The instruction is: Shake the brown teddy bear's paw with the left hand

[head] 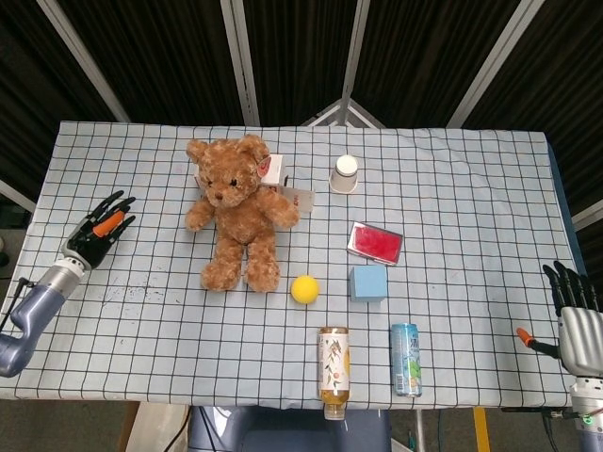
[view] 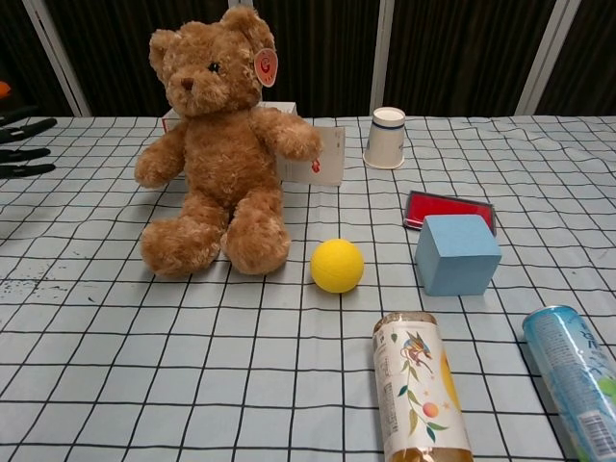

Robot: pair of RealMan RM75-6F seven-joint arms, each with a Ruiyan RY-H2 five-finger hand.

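Note:
The brown teddy bear (head: 236, 210) (view: 217, 144) sits upright at the table's back left, arms spread out to both sides. Its paw on the left of the view (head: 196, 219) (view: 151, 171) hangs free. My left hand (head: 100, 232) hovers over the table's left part, well left of that paw, fingers spread and holding nothing. In the chest view only its dark fingertips (view: 21, 149) poke in at the left edge. My right hand (head: 577, 323) stays off the table's front right corner, fingers apart and empty.
A white box and card (head: 287, 185) stand behind the bear, and a paper cup (head: 346, 173) further right. A yellow ball (head: 304, 289), blue cube (head: 368, 282) and red case (head: 375, 242) lie mid-table. A bottle (head: 334, 369) and can (head: 406, 359) lie at the front edge.

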